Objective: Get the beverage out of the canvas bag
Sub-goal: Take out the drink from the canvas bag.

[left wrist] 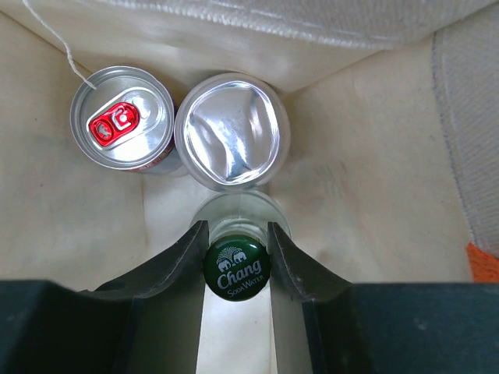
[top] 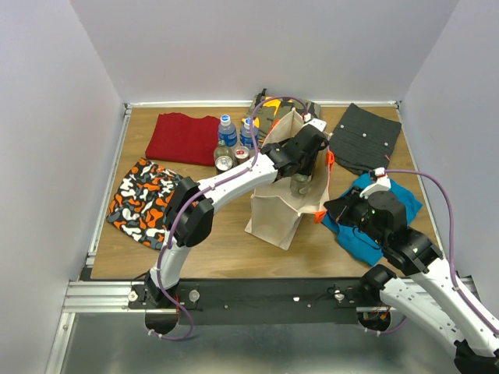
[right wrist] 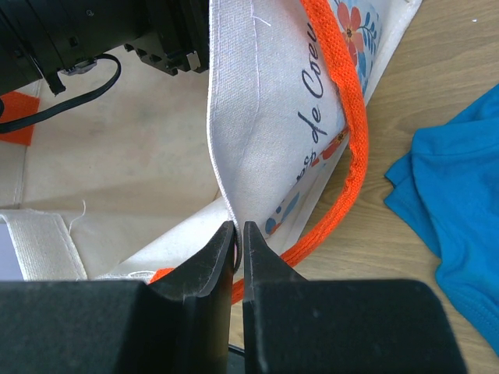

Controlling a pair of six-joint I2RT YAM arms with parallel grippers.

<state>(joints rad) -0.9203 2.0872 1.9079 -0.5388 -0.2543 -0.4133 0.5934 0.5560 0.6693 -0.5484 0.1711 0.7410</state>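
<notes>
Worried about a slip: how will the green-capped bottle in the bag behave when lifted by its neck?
The bottle looks like glass, so probably heavy for its size. The left gripper pinches only the small smooth neck, so it may swing or slip.

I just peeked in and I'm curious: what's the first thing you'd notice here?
The tall canvas bag in the middle of the table catches the eye first. The left gripper is inside it, clamped on a green-capped bottle next to a red-tabbed can. The right gripper pinches the bag's rim, and bright clothes lie around: a red cloth at the back left and a blue cloth on the right.
</notes>
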